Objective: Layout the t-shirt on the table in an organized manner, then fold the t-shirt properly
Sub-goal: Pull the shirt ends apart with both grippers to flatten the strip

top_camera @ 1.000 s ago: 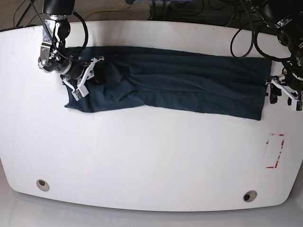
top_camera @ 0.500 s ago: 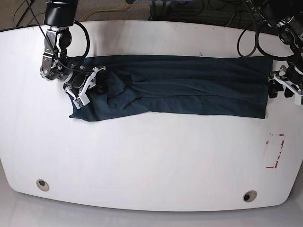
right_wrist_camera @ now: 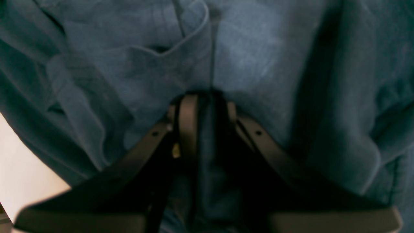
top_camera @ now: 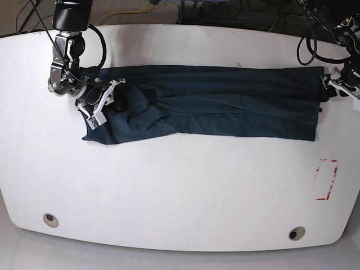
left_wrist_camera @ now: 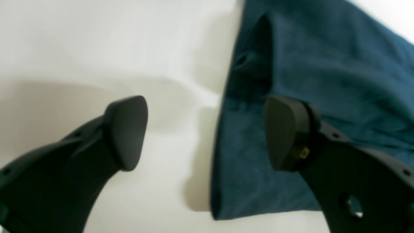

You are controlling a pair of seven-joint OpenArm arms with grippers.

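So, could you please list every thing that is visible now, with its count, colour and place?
t-shirt: one, dark teal-navy, stretched in a long band across the far half of the table, bunched at the right gripper's end.
table: one, glossy white, under everything.
grommet holes: two, grey, near the front edge, one toward each corner.
tape mark: one, red rectangle, on the left arm's side of the table.
cables: several, dark and one yellow, behind the table.
right gripper: one, jaws shut on the t-shirt.
left gripper: one, jaws open, at the t-shirt's edge, holding nothing.
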